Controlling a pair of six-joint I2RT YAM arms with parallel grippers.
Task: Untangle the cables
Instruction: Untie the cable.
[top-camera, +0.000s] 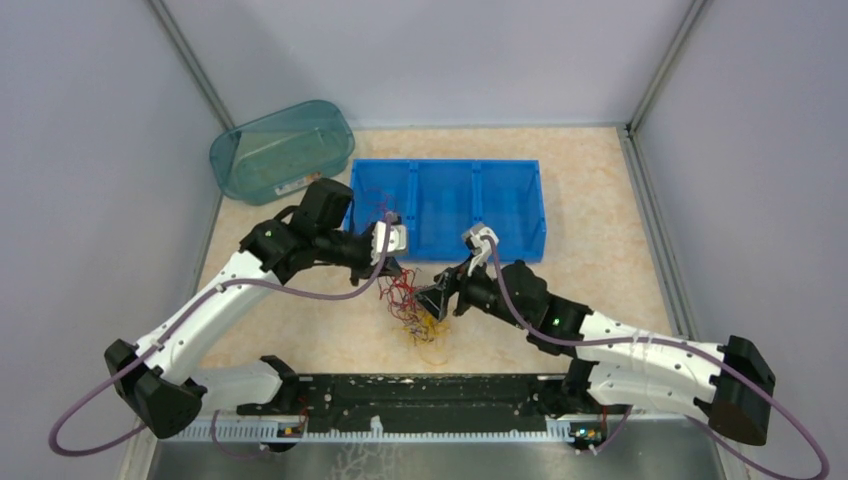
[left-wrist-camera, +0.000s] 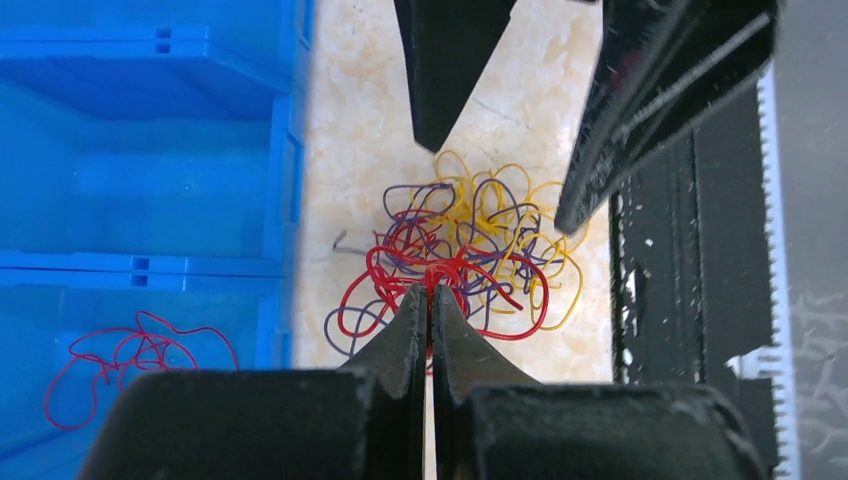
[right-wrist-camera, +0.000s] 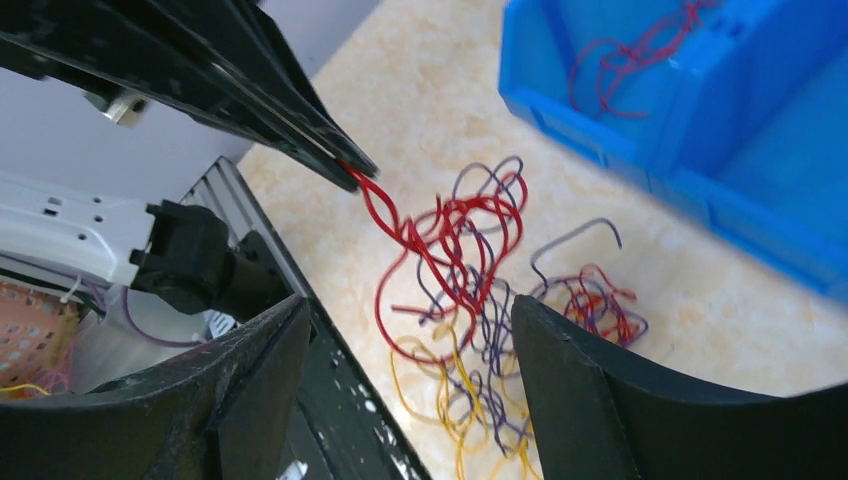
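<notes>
The table (top-camera: 620, 200) carried a blue bin (top-camera: 510, 200) of three compartments at its far middle and a teal tub (top-camera: 282, 150) at the far left. Nearer me, between the bin and my bases, lay the cables (top-camera: 415, 318), a loose heap of red, purple and yellow curls on the tabletop. A separate red wire (left-wrist-camera: 130, 355) lay inside the bin, toward its left end.

My left gripper (left-wrist-camera: 430, 298) was pinched fully closed on a red strand (right-wrist-camera: 385, 215) at the heap's far-left edge, and that strand ran from my fingertips down into the knot. My right gripper (right-wrist-camera: 402, 312) hung well above the table beside the hanging red loops, jaws spread wide with nothing between them.

I judged the step to be drawing the red strand free. To do it well I needed to lift the left slowly, up and toward the bin, watching whether purple and yellow loops rose with it. The right should come down and pin the yellow and purple part, clear of the red, to hold the heap on the table. With wire this thin and springy, a quick pull would likely tighten the knot or slip the strand from my grip.
</notes>
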